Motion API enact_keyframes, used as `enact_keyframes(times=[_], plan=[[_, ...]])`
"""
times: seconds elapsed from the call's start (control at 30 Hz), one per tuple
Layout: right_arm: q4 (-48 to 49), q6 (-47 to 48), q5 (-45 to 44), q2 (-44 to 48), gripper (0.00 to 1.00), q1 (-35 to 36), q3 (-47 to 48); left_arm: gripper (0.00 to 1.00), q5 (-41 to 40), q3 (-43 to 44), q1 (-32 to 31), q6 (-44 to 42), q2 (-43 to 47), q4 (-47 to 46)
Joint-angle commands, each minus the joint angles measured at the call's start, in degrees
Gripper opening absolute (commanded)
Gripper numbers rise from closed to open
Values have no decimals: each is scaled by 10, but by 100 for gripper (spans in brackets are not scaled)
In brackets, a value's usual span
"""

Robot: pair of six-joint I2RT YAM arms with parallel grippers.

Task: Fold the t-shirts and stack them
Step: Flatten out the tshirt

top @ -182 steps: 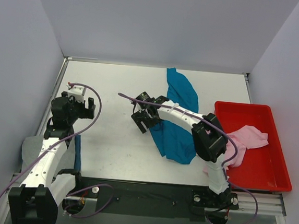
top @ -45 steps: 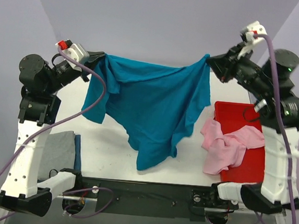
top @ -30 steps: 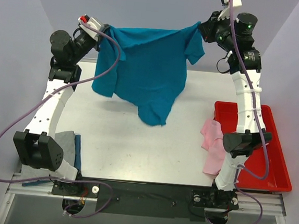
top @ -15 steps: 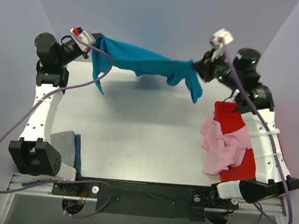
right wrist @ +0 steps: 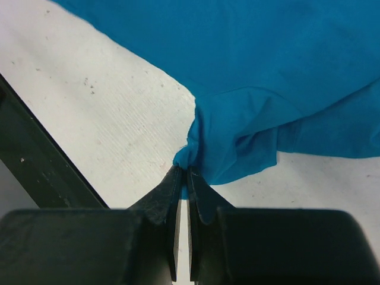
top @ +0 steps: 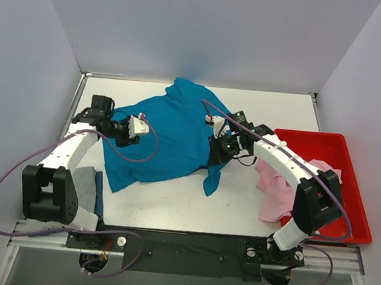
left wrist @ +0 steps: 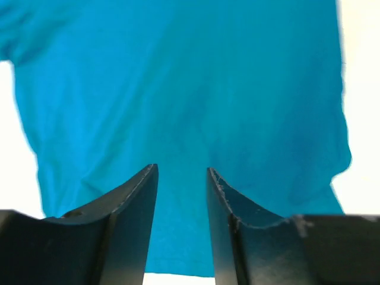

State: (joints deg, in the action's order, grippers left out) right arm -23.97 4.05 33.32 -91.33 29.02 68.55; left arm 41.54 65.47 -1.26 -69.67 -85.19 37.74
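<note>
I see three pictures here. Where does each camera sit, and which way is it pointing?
Top external: fixed above and behind the arms, looking down on the table; both arms show, with the teal-blue t-shirt spread out, the pink t-shirt and the red tray.
Left wrist: on the left arm's wrist, looking along the left pincer, open, at teal cloth.
Right wrist: on the right arm's wrist, looking along the right pincer, shut on a fold of the shirt's edge, table beneath.
Shared: all three show the teal-blue t-shirt.
</note>
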Motion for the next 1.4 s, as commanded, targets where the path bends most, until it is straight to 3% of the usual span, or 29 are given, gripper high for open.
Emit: enact_keyframes(times=[0.0,0.1,0.23,0.3,0.33,0.4,0.47,0.57,0.67,0.83,0.9,1.07,1.2,1.27,1.3,1.37], plan=[[-2,-9,-5,-12,0,2,-19,44,-73,-73,-47,-43,72,89],[-22,-5,-6,-28,0,10,-21,41,-105,-151,-59,-57,101,99],[-45,-3,-54,-26,0,47,-16,44,-113,-187,-60,-57,135,173],[-57,-7,-90,-25,15,77,-9,50,-117,-207,-59,-77,158,207],[-63,-9,-103,-24,35,87,2,52,-120,-216,-59,-86,168,215],[-83,-15,-134,-14,54,111,22,57,-128,-262,-60,-100,197,216],[-81,-63,-163,14,62,109,21,62,-154,-295,-61,-93,225,198],[-71,-127,-175,68,68,41,-26,63,-194,-333,-64,-68,245,133],[-57,-192,-197,85,61,-17,-78,63,-223,-359,-63,-45,244,75],[-29,-227,-201,28,53,-29,-113,58,-231,-387,-66,-28,237,22],[-12,-235,-170,-9,49,-28,-103,49,-236,-399,-66,-24,240,5],[26,-242,-151,-75,47,-28,-93,3,-234,-407,-66,-26,253,2],[66,-245,-96,-118,41,-28,-84,0,-223,-406,-65,-28,269,10],[74,-251,-98,-135,24,-29,-82,0,-233,-405,-64,-9,279,-13],[74,-258,-106,-139,5,-33,-84,0,-254,-405,-64,15,283,-26],[72,-268,-113,-126,0,-49,-98,0,-288,-402,-54,23,291,-69]])
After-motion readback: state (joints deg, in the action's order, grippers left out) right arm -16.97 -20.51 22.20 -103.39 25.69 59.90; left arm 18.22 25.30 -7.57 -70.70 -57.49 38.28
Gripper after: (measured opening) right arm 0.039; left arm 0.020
